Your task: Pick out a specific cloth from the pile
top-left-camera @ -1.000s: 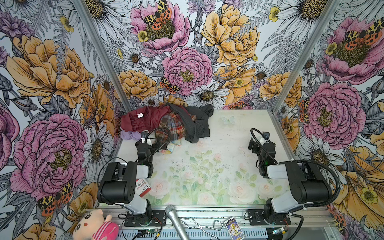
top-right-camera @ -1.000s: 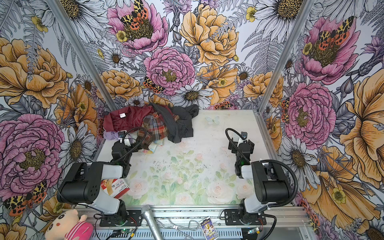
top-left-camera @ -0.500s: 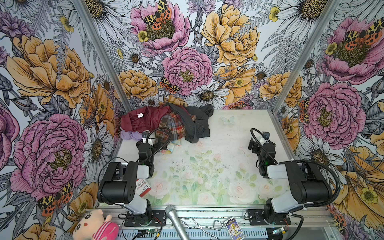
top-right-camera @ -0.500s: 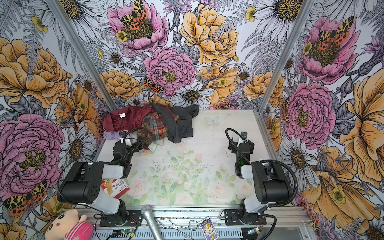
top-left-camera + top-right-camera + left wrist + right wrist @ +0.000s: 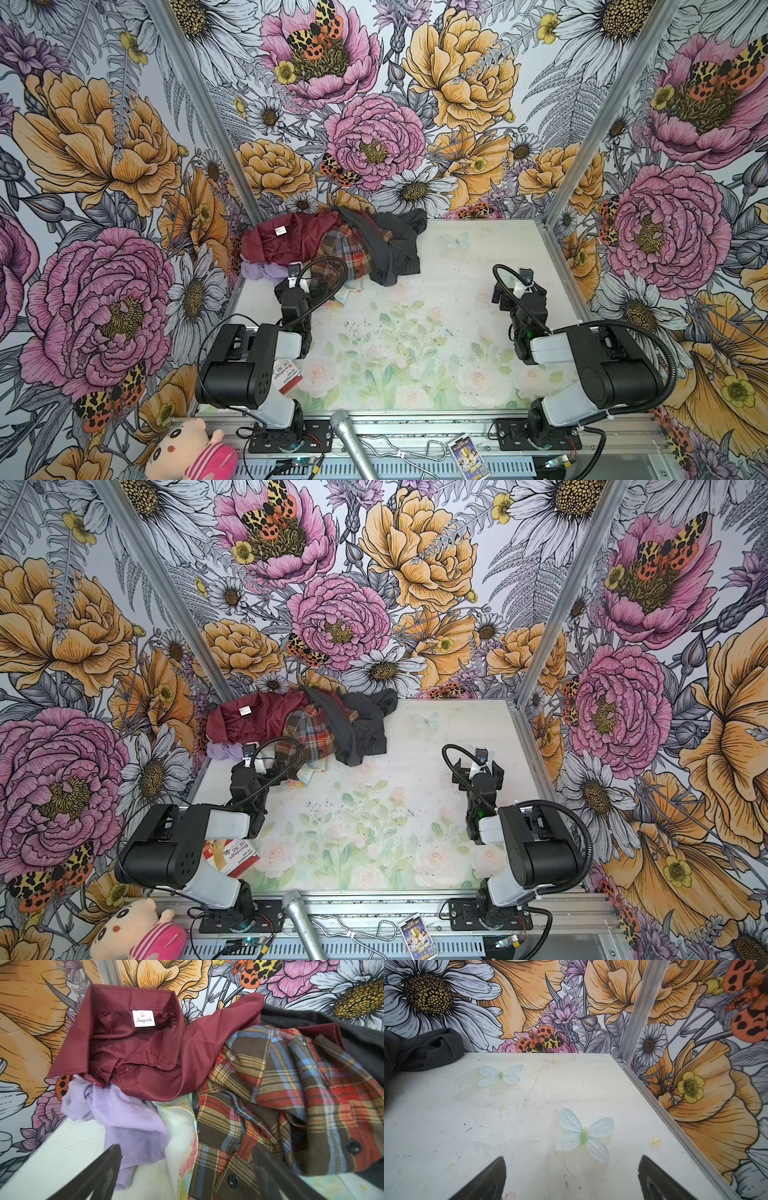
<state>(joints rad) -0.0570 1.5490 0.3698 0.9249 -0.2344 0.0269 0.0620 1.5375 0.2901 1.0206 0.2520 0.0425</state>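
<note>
Two sets of jaws gape wide, holding nothing: the right gripper (image 5: 571, 1160) over bare table (image 5: 446, 1126), the left gripper (image 5: 186, 1153) at the pile's (image 5: 345, 245) near edge. Just past it lies the lilac cloth (image 5: 133, 1122), partly tucked under the maroon shirt (image 5: 145, 1053), beside the plaid shirt (image 5: 280, 1095).

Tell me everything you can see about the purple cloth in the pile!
The lilac cloth is plain, soft and thin-looking, slightly fuzzy, crumpled into loose folds. It lies on the pale table at the left edge of the pile, by the wall. The maroon shirt covers its far part; a pastel floral piece lies against it. Nothing grips it.
</note>
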